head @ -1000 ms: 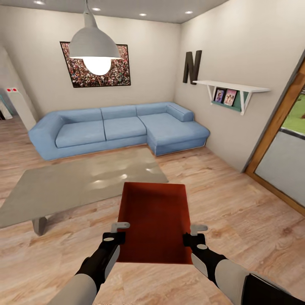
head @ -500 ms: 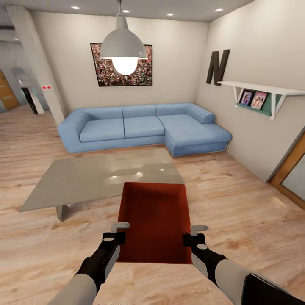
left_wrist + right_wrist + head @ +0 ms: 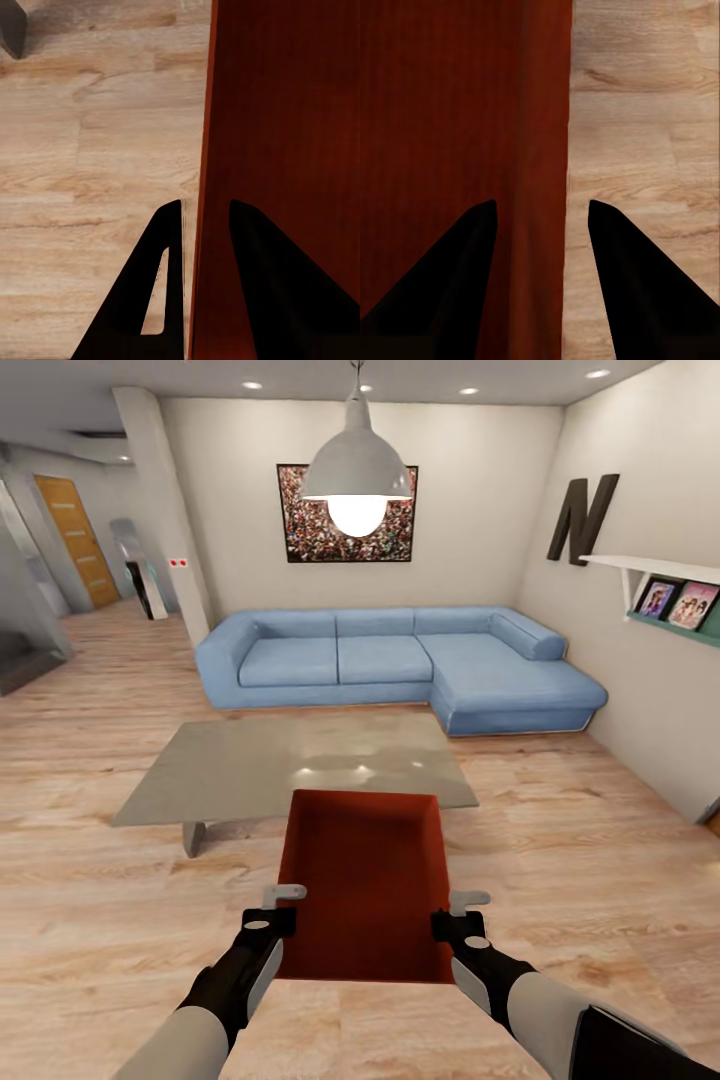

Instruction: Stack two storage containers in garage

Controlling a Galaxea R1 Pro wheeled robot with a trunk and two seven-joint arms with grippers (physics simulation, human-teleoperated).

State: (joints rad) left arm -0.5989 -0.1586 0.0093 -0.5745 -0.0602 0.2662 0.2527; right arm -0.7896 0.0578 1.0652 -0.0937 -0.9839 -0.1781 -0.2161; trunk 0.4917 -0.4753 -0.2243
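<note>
Both pairs of jaws are closed onto a wall of the storage container (image 3: 365, 885): the left gripper (image 3: 282, 905) pinches its left long wall, one finger inside and one outside, and the left wrist view shows that wall running between the two dark fingers (image 3: 285, 300) with little gap left. The right gripper (image 3: 462, 915) does the same on the right long wall; in the right wrist view the red wall sits between its fingers (image 3: 450, 277) with some space to spare on the outer side, so how firmly it bites I cannot tell. The bin hangs between the two arms, above the wood plank floor (image 3: 590, 880), its long axis pointing straight away from the robot toward the glass table (image 3: 290, 765) and the blue sofa (image 3: 400, 665) — equally near either arm, held level. This is the living room, not the garage, so carrying is the step in hand. A passage with a wooden door (image 3: 75, 540) opens on the left, a likely way out.
</note>
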